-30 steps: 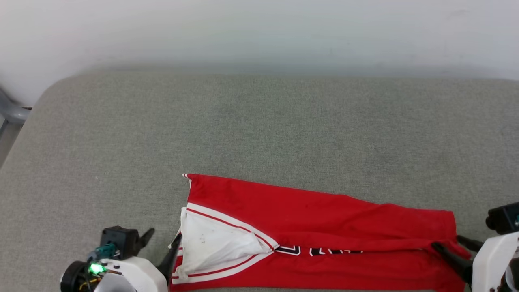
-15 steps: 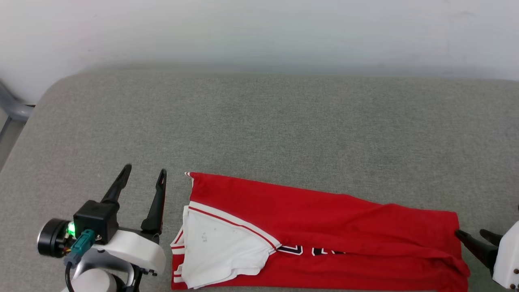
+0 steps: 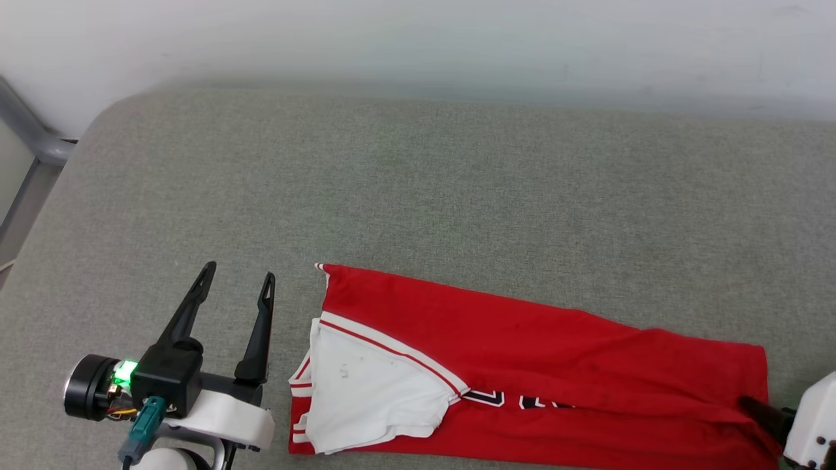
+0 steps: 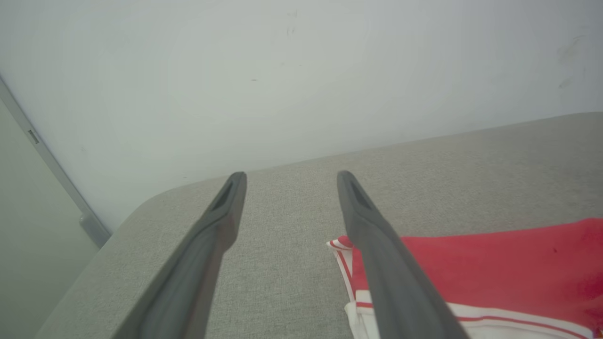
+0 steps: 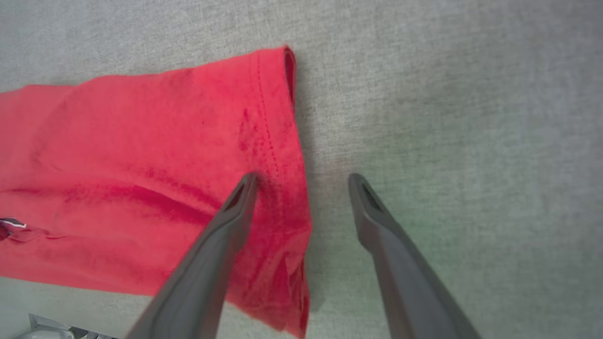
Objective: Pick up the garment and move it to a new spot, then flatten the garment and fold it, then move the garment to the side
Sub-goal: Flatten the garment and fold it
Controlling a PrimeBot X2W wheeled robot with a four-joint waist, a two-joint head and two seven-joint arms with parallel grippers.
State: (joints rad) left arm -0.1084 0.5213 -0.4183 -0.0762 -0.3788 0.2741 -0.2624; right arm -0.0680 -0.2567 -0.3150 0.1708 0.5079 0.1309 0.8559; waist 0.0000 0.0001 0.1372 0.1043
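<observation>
The garment (image 3: 535,352), a red shirt with a white sleeve and striped trim, lies folded lengthwise into a long band near the front edge of the grey surface. Part of its black print peeks out along the fold. My left gripper (image 3: 238,277) stands open just left of the garment's sleeve end, apart from it; the left wrist view has the garment (image 4: 509,263) beside the right finger. My right gripper (image 5: 301,181) is open above the hem end of the garment (image 5: 141,179), one finger over the cloth, one over bare surface. In the head view a dark finger (image 3: 761,412) pokes in at the lower right.
The grey padded surface (image 3: 418,196) stretches wide behind the garment, ending at a pale wall (image 3: 418,46). A grey metal frame (image 3: 32,140) stands past the surface's rounded left corner.
Both grippers are still open. The left one swung up and away to the left, the right one is still low at the hem end of the garment. The camera shifted slightly.
</observation>
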